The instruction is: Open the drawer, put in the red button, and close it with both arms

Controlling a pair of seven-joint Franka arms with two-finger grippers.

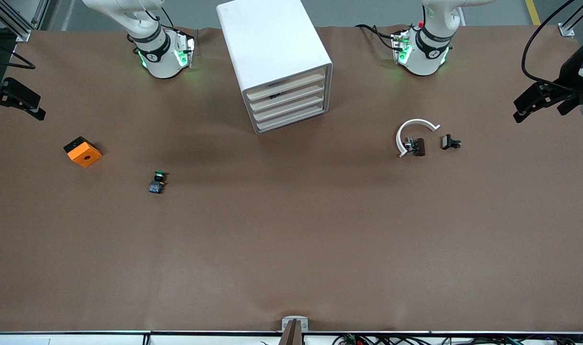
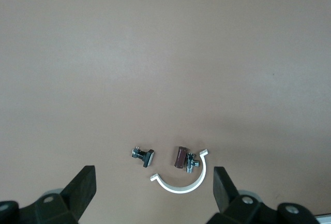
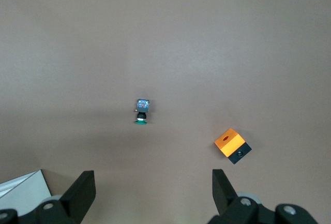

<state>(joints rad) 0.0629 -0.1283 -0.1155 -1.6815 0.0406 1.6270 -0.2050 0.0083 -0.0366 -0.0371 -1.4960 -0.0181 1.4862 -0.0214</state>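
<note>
Four drawers in the white cabinet [image 1: 272,38] are all shut, so opening one is the step in hand; nothing has gone in yet. Both arms wait high at the table's ends: the left gripper [image 1: 535,103] hangs over the edge at the left arm's end, the right gripper [image 1: 20,103] over the edge at the right arm's end; each claw is spread wide and empty in its wrist view.

No red cap shows plainly. The likeliest candidate is a dark reddish piece [image 2: 179,158] touching a white curved clip [image 1: 413,132] toward the left arm's end, with a small black part [image 1: 449,142] just beside it; whether it is the button, I cannot tell. The switch [image 1: 158,182] toward the right arm's end has a green cap and is the wrong one; an orange block [image 1: 83,151] lies near it.

The cabinet sits turned, so the pull should probably follow its own front, not the table's edge; bracing the body with the second arm may stop it sliding.
</note>
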